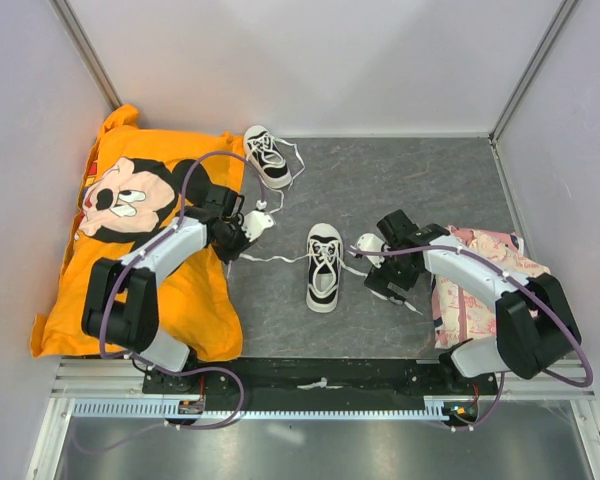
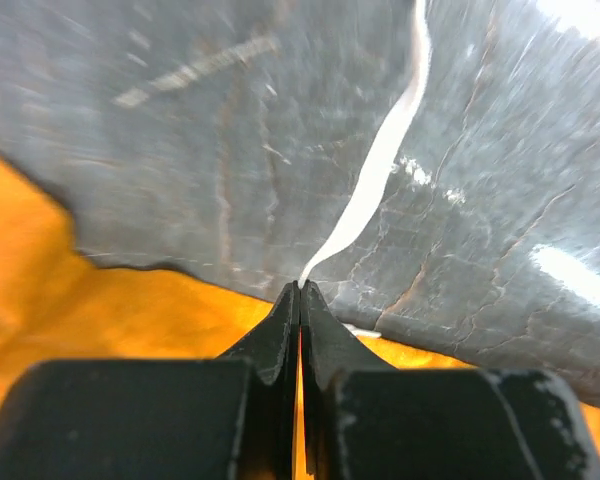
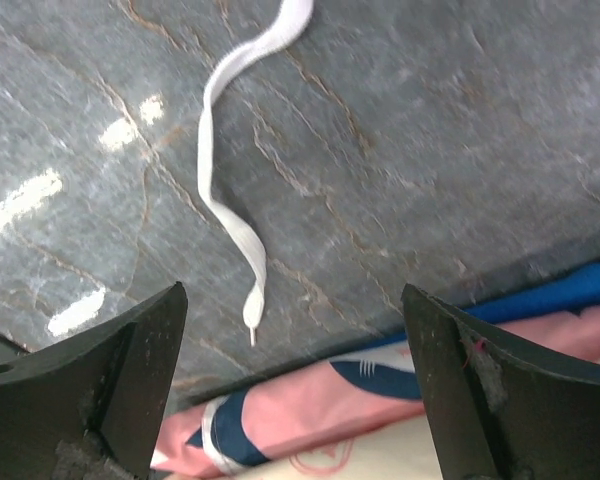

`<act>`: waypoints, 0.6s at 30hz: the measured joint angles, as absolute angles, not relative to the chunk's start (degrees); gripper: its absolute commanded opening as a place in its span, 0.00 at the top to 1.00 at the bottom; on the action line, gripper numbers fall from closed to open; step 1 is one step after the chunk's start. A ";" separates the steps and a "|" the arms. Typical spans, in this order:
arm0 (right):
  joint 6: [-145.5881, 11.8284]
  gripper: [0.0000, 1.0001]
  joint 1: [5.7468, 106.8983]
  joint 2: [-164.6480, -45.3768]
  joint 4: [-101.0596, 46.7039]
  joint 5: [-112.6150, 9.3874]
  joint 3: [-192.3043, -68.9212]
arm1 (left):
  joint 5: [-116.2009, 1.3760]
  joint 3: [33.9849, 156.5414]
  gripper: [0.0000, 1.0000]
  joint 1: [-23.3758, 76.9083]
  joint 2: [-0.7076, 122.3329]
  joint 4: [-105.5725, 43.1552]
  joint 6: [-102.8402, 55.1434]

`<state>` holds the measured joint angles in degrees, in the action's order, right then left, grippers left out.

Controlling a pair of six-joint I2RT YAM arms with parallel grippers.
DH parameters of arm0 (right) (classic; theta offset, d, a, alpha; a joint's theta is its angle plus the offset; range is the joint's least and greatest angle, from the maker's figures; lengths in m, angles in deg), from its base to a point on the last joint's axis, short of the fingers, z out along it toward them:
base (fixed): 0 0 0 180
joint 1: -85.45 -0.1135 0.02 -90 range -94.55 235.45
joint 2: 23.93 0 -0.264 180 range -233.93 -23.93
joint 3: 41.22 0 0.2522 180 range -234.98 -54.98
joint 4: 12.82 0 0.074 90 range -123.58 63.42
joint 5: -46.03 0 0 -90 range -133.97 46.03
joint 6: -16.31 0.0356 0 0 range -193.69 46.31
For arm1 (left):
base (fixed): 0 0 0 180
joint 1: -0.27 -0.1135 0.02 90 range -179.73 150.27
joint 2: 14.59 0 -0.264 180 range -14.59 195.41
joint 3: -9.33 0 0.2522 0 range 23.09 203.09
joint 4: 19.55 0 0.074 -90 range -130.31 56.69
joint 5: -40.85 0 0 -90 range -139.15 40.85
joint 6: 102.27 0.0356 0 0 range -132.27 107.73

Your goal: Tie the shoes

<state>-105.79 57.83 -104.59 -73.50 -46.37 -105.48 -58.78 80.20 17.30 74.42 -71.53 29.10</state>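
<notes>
Two shoes sit on the grey, stone-veined mat (image 1: 410,180) — one shoe (image 1: 324,266) between the arms, the other shoe (image 1: 267,155) at the far edge, beside an orange cloth (image 1: 185,295) printed with a cartoon mouse face. Both have black uppers with white soles and lacing. I read the left gripper (image 2: 300,292) as pinched tight on the tip of a flat white lace (image 2: 380,165). The right gripper (image 3: 292,300) has its jaws wide, holding nothing — a second lace end (image 3: 225,200) lies loose on the mat, near a pink patterned cloth (image 3: 310,400).
</notes>
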 measured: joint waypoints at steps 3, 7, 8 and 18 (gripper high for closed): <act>-105.22 0.14 56.76 -106.28 -71.68 -46.26 -104.98 | -60.64 80.89 0.98 17.33 71.03 -71.53 27.87; -105.03 0.28 55.60 -107.70 -69.39 -46.61 -104.41 | -62.12 80.92 0.98 17.33 69.98 -71.81 26.41; -105.03 0.34 55.39 -107.72 -68.95 -46.69 -104.08 | -62.45 80.89 0.98 17.30 70.00 -72.10 26.06; -104.57 1.00 52.33 -107.98 -66.11 -46.54 -98.81 | -64.22 81.11 0.98 17.30 68.80 -72.80 23.08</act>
<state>-104.57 52.33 -107.98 -66.11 -46.54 -98.81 -64.22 81.11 17.30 68.80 -72.80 23.08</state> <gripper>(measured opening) 0.182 0.022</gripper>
